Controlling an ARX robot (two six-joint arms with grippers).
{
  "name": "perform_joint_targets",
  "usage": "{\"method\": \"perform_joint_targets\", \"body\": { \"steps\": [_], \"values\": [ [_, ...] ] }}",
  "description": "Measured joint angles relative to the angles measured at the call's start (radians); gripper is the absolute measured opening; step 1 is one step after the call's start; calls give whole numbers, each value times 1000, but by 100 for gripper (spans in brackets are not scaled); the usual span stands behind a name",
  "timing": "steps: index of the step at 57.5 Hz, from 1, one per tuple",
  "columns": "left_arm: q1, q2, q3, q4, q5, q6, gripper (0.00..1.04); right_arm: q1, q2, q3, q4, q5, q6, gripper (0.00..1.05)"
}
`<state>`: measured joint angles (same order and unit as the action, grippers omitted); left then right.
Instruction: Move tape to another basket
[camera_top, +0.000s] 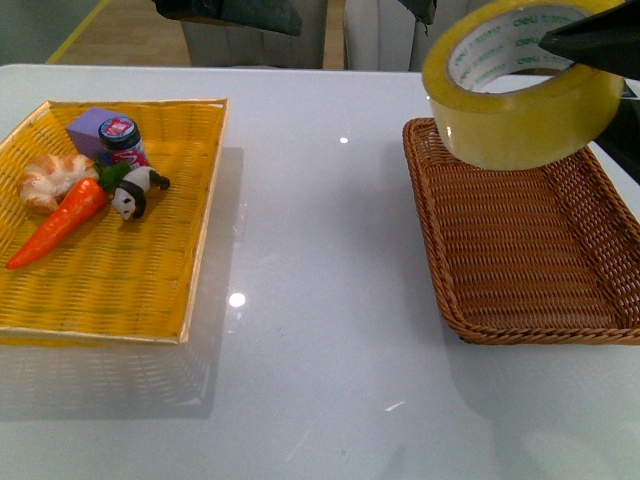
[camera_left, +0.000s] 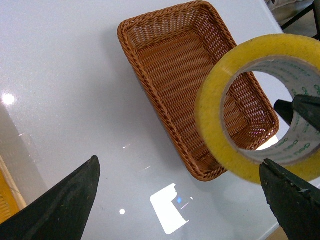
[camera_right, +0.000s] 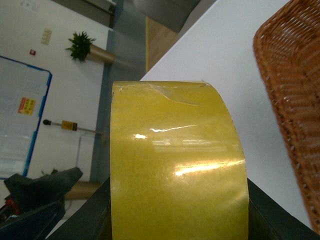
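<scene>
The tape (camera_top: 520, 95), a wide glossy yellow roll with a white core and green lettering, hangs in the air over the far end of the brown wicker basket (camera_top: 425, 210). My right gripper (camera_top: 592, 45) is shut on it, one black finger reaching into the core. In the right wrist view the tape (camera_right: 175, 165) fills the space between the two fingers of the right gripper (camera_right: 177, 212), with the basket (camera_right: 290, 100) to one side. My left gripper (camera_left: 180, 200) is open and holds nothing, high over the table beside the basket (camera_left: 135, 65) and the tape (camera_left: 215, 125).
A shallow yellow woven tray (camera_top: 200, 240) lies at the left with a carrot (camera_top: 60, 225), a croissant (camera_top: 50, 178), a panda toy (camera_top: 135, 192), a purple block (camera_top: 92, 130) and a small jar (camera_top: 122, 138). White tabletop (camera_top: 320, 250) separates tray and basket.
</scene>
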<state>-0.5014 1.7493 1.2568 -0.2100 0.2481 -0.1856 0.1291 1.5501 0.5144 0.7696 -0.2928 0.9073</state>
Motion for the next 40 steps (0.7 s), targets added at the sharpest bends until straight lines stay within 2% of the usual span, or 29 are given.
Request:
{"method": "perform_joint_targets", "body": {
  "steps": [20, 30, 40],
  "values": [
    [0, 0, 0, 0, 0, 0, 96, -138, 92, 37, -143, 77, -193, 46],
    [0, 0, 0, 0, 1, 0, 96, -151, 221, 145, -229, 144, -226, 46],
    [0, 0, 0, 0, 3, 0, 96, -131, 352, 254, -288, 151, -224, 46]
  ]
}}
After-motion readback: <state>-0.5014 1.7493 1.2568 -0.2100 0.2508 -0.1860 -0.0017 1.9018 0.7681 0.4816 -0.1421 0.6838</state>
